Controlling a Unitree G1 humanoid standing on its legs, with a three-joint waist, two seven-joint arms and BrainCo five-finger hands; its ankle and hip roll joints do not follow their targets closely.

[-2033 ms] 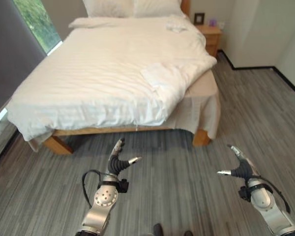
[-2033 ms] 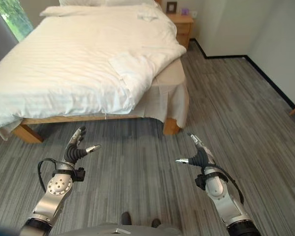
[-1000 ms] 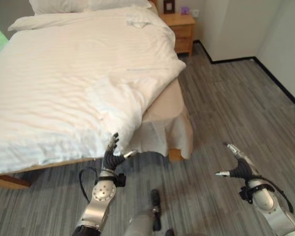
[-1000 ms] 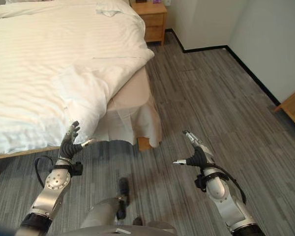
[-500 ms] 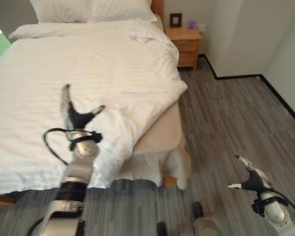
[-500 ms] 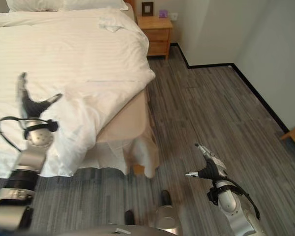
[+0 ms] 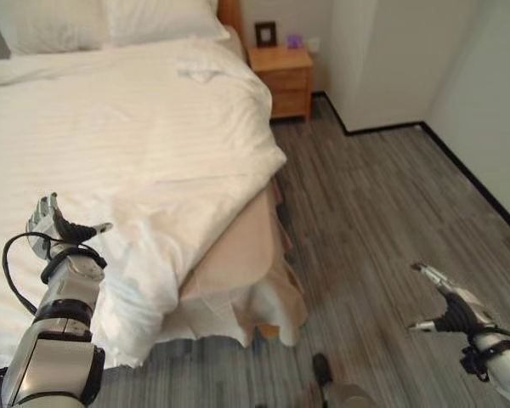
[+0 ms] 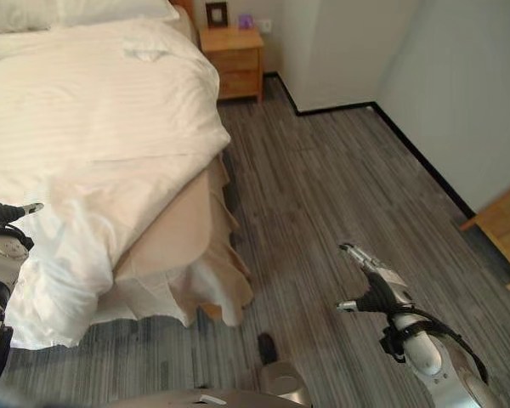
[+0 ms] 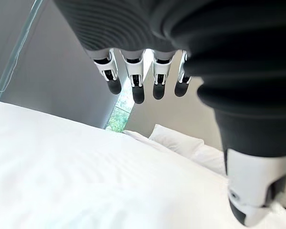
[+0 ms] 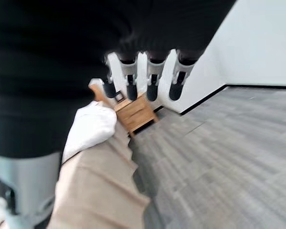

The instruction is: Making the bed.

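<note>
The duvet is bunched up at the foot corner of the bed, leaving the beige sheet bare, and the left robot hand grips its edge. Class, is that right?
Not quite. The left robot hand is open above the duvet, gripping nothing, as the left wrist view shows. The bunching and bare beige sheet are right.

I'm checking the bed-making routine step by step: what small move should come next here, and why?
Probably lower the left hand onto the bunched duvet corner and close on it. The hand is open above the cloth, holding nothing, and the duvet sits pulled back, leaving the beige mattress corner bare. The right hand hangs open over the floor.
</note>
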